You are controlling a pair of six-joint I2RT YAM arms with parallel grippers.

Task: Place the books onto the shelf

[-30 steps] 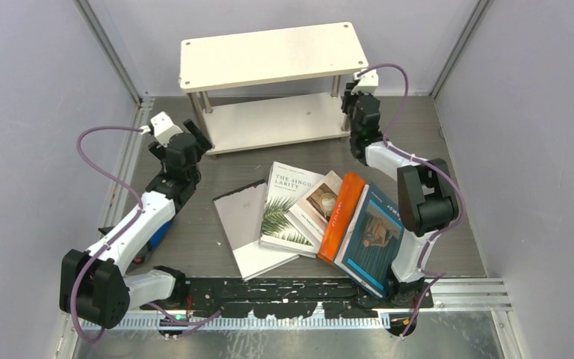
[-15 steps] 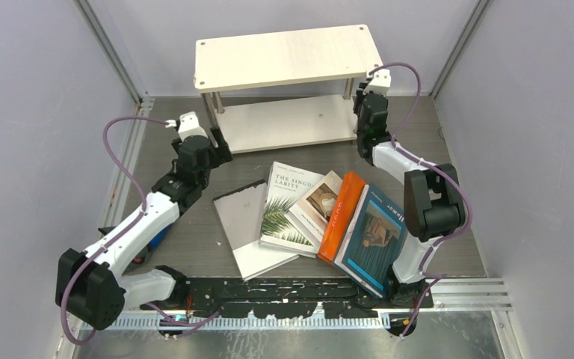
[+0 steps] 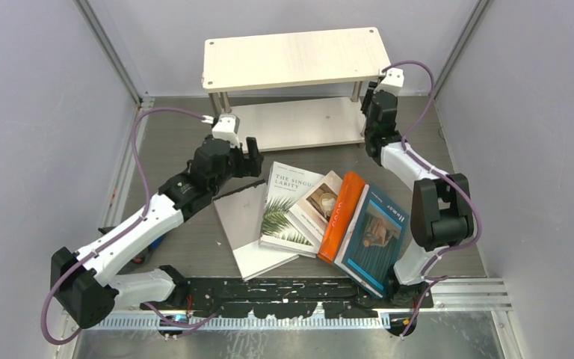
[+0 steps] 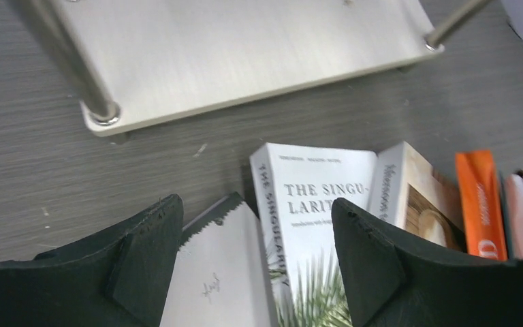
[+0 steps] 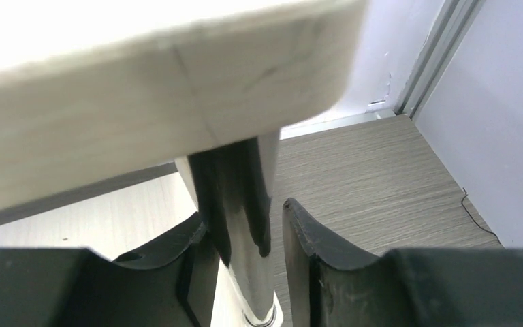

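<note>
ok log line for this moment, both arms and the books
left gripper open above grey book corner | right gripper straddling shelf leg, slight gap | five books not yet shelved

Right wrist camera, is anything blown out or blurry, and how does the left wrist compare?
Right wrist view: the shelf top is washed out at upper left, the metal leg between the right fingers soft. Left wrist view: even light, the white book title readable, the left fingers dark.
</note>
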